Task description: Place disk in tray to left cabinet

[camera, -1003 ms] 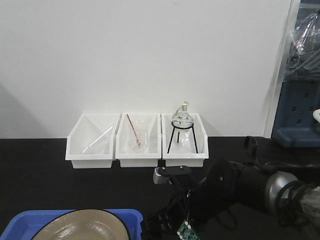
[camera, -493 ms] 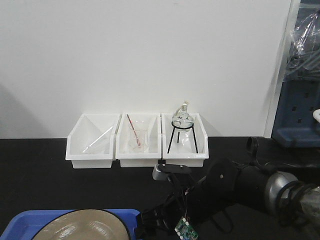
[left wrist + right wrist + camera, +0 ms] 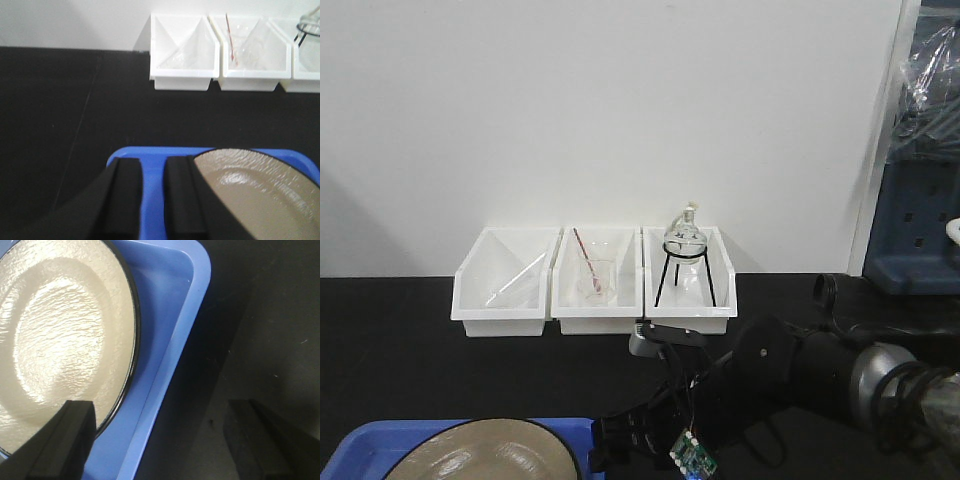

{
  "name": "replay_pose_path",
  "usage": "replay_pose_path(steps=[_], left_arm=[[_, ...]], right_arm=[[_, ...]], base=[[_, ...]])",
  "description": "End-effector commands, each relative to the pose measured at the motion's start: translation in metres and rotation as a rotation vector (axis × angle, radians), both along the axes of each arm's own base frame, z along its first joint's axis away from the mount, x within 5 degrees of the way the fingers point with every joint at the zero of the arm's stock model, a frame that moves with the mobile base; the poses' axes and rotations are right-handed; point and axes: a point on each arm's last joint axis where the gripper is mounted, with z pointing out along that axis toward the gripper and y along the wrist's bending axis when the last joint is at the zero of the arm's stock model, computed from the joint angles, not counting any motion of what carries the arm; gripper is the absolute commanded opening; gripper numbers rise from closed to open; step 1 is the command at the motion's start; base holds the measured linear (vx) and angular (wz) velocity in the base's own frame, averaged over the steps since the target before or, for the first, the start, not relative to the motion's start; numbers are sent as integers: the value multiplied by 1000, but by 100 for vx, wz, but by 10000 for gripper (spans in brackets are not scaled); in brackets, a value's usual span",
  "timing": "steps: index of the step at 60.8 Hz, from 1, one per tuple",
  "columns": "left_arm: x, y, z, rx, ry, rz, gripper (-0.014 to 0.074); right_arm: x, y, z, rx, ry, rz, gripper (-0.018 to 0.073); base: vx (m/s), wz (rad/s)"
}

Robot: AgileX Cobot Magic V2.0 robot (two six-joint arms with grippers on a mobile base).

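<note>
Disk lies flat inside the tray, which sits on the black table. The right gripper hangs spread wide astride the tray's right rim, 1 finger above the disk's edge and the other outside over bare table. The left gripper is at the tray's left end, its 2 fingers a narrow gap apart with blue showing between. Whether they pinch the rim I cannot tell. Ahead of it, beyond the tray, stand 3 white bins.

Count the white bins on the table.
3, side by side: left bin, middle bin, and right bin holding the round flask. None seems hidden.
</note>
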Motion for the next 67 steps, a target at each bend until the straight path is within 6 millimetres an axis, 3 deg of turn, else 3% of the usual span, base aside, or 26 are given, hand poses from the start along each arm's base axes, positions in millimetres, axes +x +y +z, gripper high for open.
replay_pose_path(steps=[1,10,18,25,32,45,67], left_arm=[[13,0,11,-15,-68,6,447],[24,5,-9,-36,147,46,556],[37,22,-7,-120,284,171,554],[52,40,1,-72,331,227,553],[65,50,-4,0,427,218,533],[94,53,-33,67,581,116,476],[119,52,-80,48,687,30,461]], right_arm=[[2,-2,34,73,-89,-51,571],[0,-2,33,67,-62,-42,571],[-1,-2,32,59,-52,-32,571],[-2,-2,32,58,-48,-29,571],[-2,-2,32,57,-48,-29,571],[-2,-2,31,51,-43,-21,571],[-3,-4,30,25,-47,-4,571]], base=[[0,0],[0,0],[0,0],[0,0],[0,0],[0,0],[0,0]])
